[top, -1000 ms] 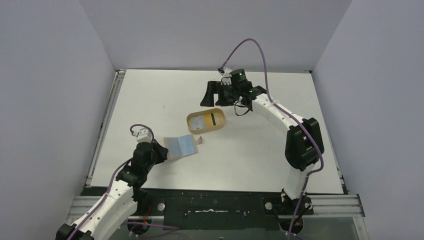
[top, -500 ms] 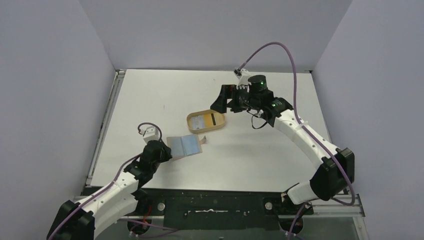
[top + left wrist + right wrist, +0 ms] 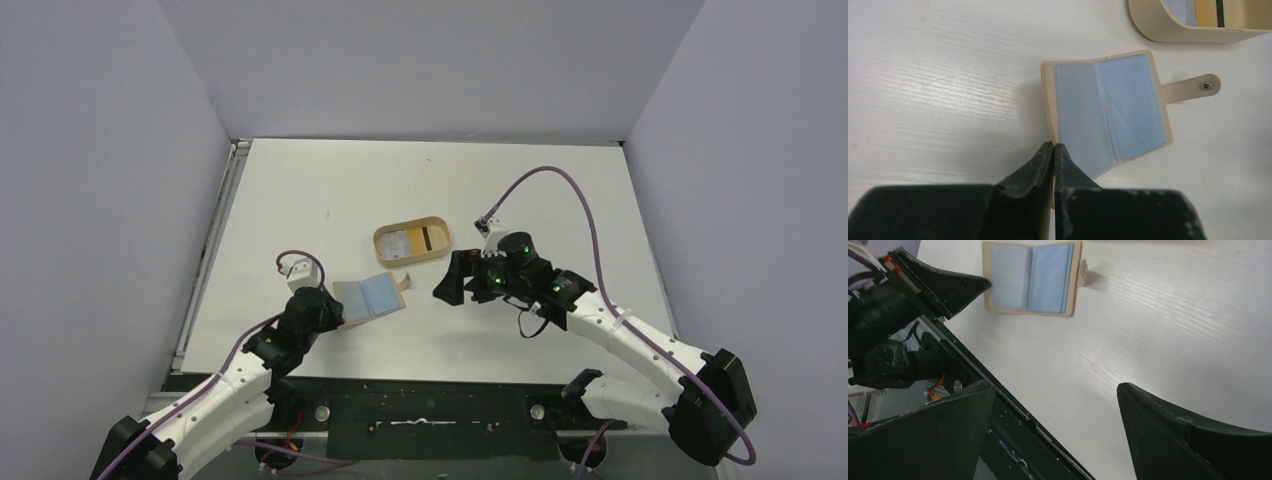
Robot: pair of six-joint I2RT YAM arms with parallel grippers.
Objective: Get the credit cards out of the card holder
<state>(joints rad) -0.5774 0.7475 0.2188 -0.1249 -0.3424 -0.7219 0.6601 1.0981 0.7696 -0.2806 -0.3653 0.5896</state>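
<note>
Pinching shut, my left gripper [image 3: 1053,146] clamps the card holder [image 3: 1048,95] by its near edge, presumably anchoring it open. Just beyond my tips lie the holder's pale blue sleeves. My right gripper [image 3: 1055,386] hangs fully spread, empty, holder ahead, ready for extraction.

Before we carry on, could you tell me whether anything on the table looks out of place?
Nothing is spilled or damaged. The open holder lies askew, and a pale blue corner pokes past its tan edge beside the shut left gripper; card or sleeve, I cannot tell.
</note>
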